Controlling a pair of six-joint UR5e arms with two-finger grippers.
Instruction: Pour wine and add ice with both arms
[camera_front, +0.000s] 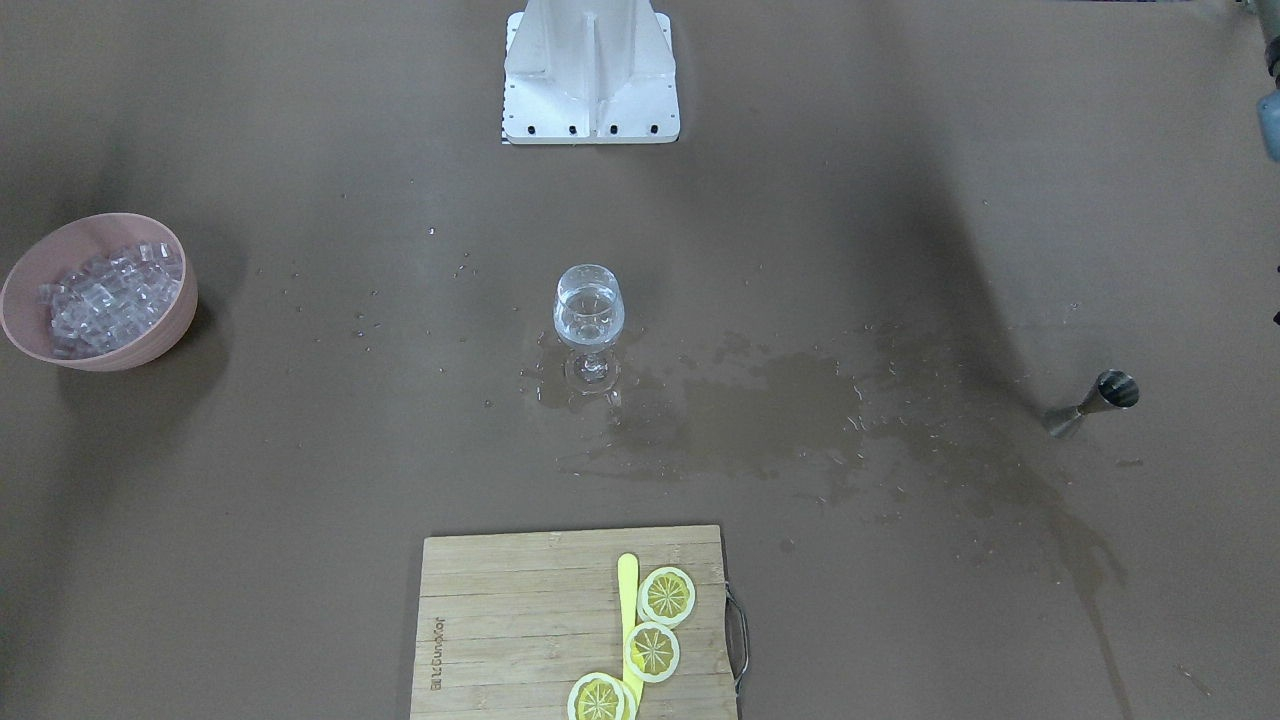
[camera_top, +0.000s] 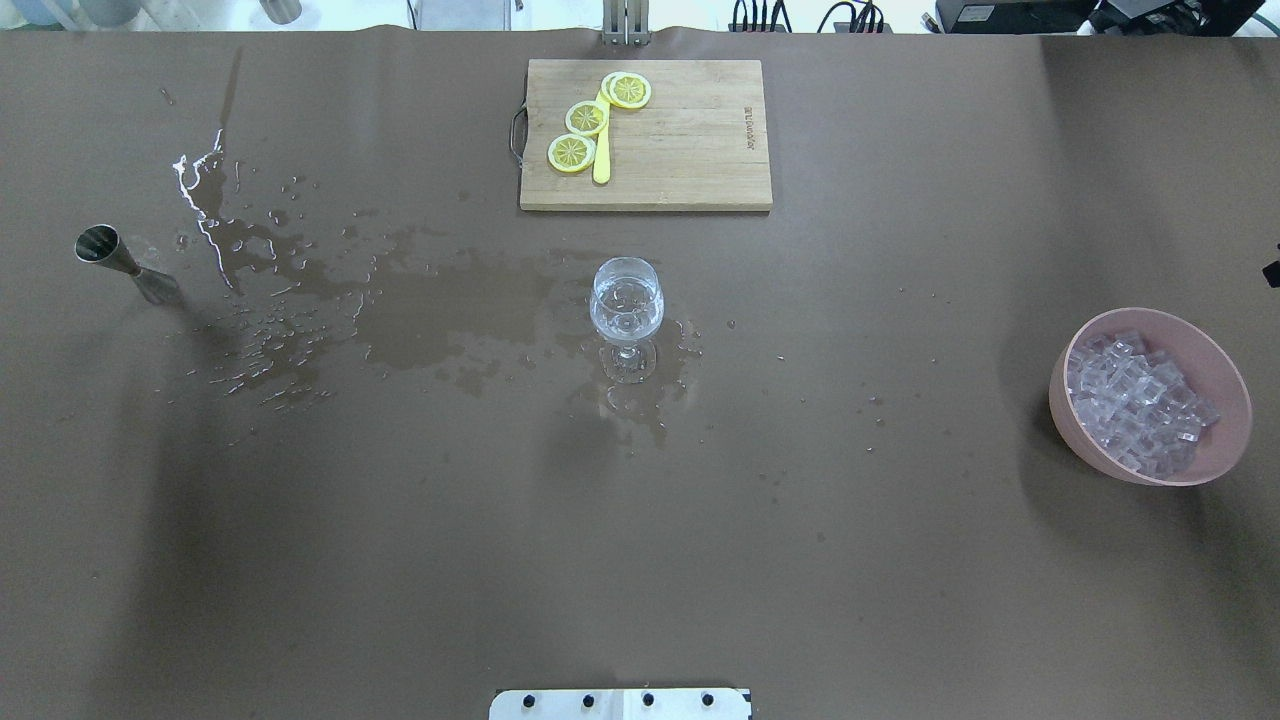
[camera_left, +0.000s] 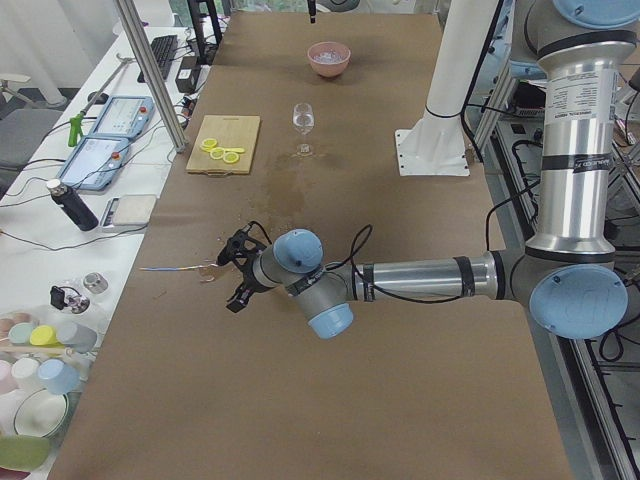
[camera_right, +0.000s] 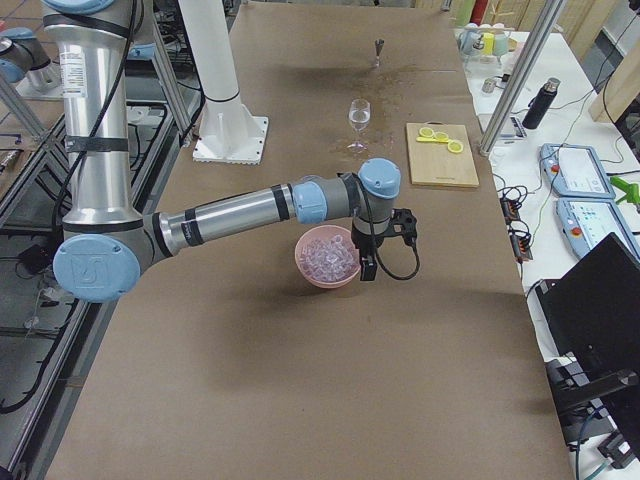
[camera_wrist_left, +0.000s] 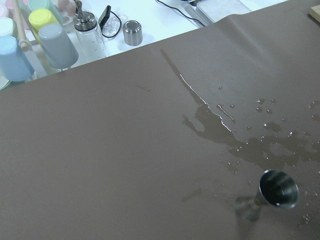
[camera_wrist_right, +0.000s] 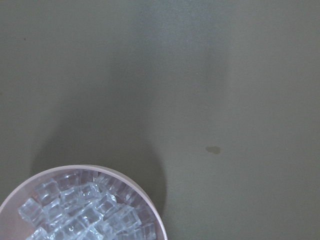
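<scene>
A wine glass (camera_front: 589, 318) stands upright mid-table with clear wine in its bowl; it also shows in the overhead view (camera_top: 627, 303). A pink bowl (camera_top: 1068, 400) holds many clear ice cubes (camera_top: 1140, 400) at the table's right end, and the cubes (camera_wrist_right: 85, 212) fill the right wrist view's lower left. My right gripper (camera_right: 366, 270) hangs beside that bowl (camera_right: 310, 275). My left gripper (camera_left: 232, 268) hovers well above the table near a steel jigger (camera_wrist_left: 276, 190). Both grippers are open.
A bamboo cutting board (camera_top: 690, 140) with lemon slices (camera_top: 586, 118) and a yellow knife lies beyond the glass. Spilled liquid (camera_top: 420, 310) spreads from the jigger (camera_top: 112, 258) to the glass. Cups and bottles (camera_wrist_left: 55, 40) stand past the table's left end.
</scene>
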